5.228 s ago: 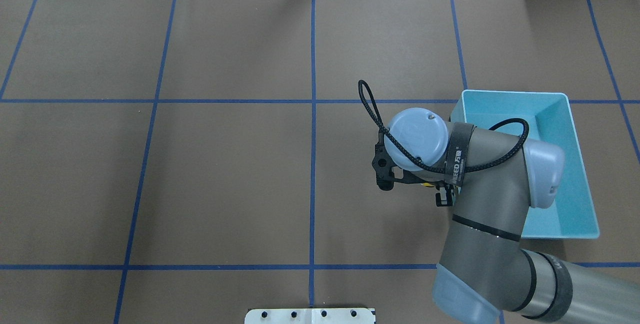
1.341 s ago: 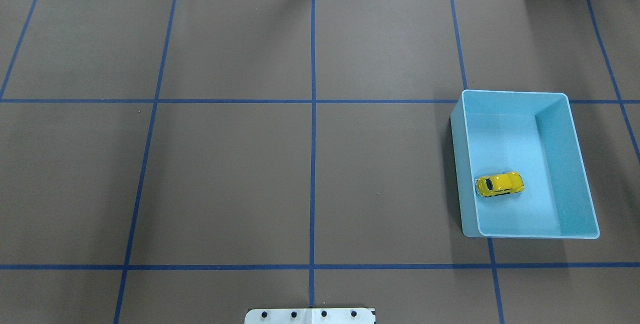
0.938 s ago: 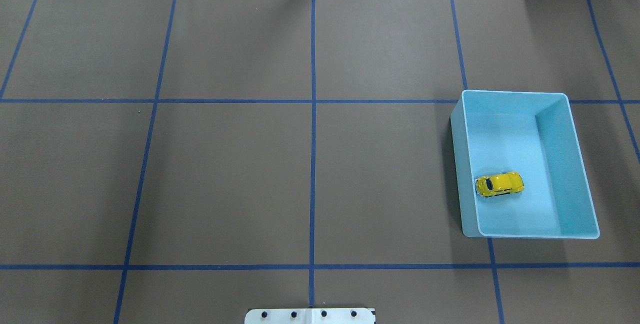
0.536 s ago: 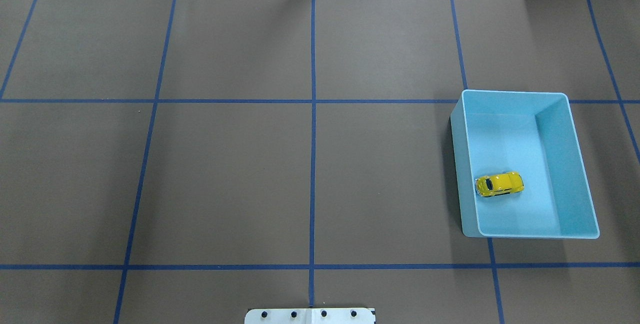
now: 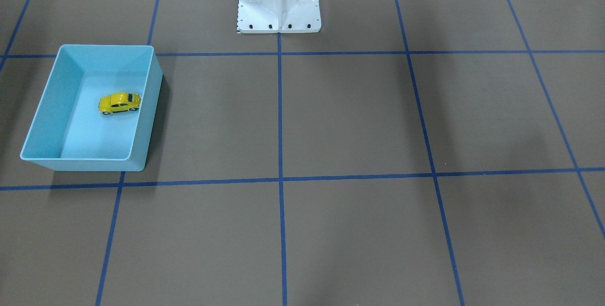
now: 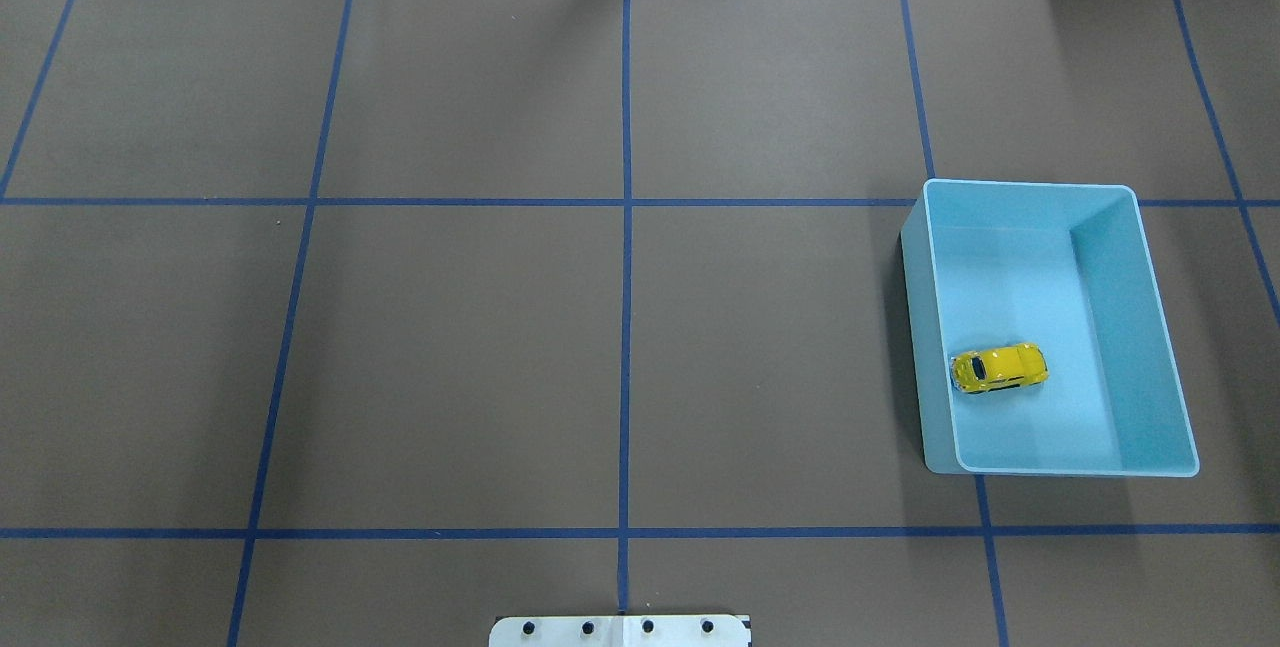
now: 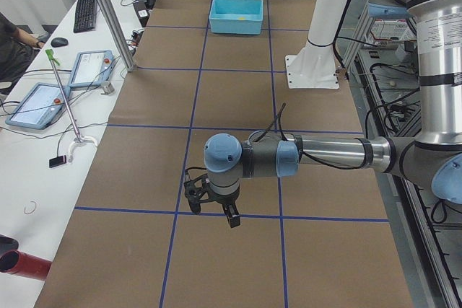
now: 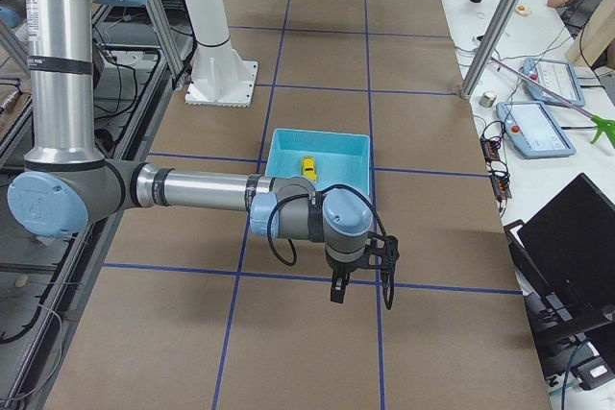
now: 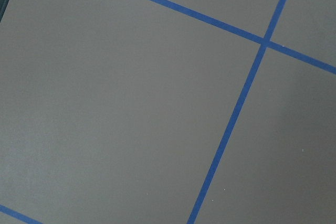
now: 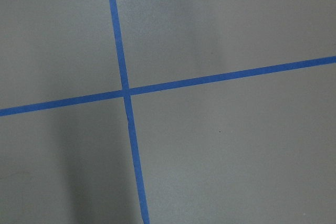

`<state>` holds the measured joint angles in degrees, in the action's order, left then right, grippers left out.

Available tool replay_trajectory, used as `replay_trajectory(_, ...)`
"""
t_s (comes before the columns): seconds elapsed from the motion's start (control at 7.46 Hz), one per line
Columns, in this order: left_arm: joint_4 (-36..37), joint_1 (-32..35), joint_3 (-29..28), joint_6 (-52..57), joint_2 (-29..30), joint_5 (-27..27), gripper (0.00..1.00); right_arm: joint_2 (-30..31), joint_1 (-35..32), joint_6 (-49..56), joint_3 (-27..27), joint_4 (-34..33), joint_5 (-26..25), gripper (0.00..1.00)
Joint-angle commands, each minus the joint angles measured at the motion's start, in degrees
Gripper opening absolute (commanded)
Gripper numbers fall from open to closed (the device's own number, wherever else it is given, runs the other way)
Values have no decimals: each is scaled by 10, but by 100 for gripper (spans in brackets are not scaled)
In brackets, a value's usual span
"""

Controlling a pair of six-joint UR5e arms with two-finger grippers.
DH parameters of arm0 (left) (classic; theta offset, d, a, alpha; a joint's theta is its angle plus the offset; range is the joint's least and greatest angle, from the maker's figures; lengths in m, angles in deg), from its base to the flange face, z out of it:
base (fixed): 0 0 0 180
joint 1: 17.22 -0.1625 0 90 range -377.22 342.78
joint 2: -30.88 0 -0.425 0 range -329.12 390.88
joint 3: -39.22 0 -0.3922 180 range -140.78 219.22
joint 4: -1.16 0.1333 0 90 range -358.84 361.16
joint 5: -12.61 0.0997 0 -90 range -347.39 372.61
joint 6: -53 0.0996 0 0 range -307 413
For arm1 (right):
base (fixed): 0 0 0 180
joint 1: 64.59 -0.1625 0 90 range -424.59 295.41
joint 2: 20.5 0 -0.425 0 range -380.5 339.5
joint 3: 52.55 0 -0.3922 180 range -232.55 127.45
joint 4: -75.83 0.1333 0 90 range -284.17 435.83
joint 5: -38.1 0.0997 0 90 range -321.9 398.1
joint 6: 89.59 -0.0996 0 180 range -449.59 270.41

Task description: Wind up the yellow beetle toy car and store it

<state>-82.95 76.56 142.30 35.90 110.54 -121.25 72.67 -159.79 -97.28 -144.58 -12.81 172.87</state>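
Glossy yellow beetle toy car [image 6: 999, 368] lies sideways across the light blue plastic bin [image 6: 1150, 357], frame right. The right fingers [image 8: 335, 291] are nearer than the left fingers [image 7: 232, 216]. Both pairs are wide open.

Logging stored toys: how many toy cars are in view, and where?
1. The yellow beetle toy car sits inside the light blue bin, near its left wall in the overhead view. No other shows.

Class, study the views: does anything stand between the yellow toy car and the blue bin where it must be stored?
Nothing visible does. The toy car already sits on its wheels on the floor of the bin, close to one long wall.
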Motion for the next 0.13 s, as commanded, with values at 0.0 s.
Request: replay_trajectory(0.0,0,-1,1,0,1,0,100,14,-10,2,-2,1,3,100)
